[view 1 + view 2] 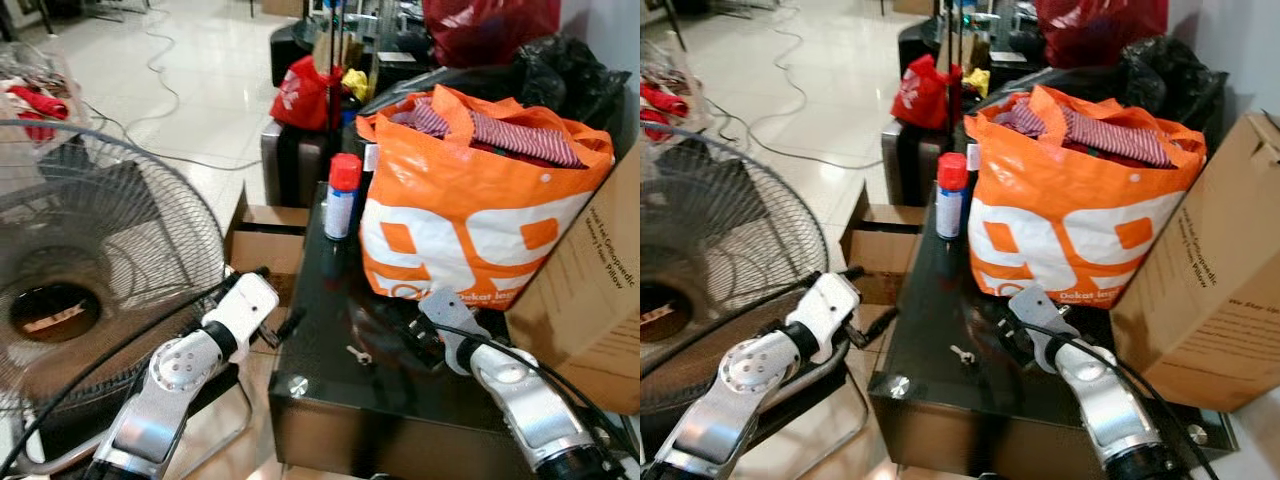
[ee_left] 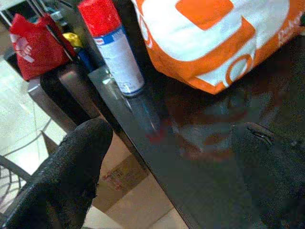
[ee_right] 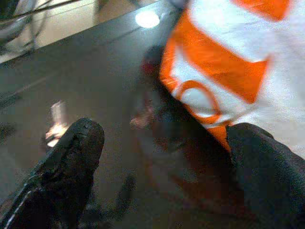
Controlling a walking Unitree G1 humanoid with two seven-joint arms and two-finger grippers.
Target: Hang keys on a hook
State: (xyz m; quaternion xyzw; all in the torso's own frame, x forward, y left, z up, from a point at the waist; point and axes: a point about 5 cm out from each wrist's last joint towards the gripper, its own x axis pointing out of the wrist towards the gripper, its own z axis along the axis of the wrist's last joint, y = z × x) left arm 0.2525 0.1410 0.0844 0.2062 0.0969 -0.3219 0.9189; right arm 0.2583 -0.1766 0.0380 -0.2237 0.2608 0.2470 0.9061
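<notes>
Left eye view shows the keys (image 1: 358, 354) lying low in the frame's centre on the glossy black table (image 1: 330, 400), beside the released right gripper (image 1: 415, 335). They look small, light, flat and slippery; taking the ring seems best. Left gripper (image 2: 171, 162) is also released.

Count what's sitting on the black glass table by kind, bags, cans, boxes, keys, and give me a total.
Orange bag: 1
Spray can: 1
Cardboard box: 1
Keys: 1 small bunch, too small to count singly
Total: 4 on the table
</notes>
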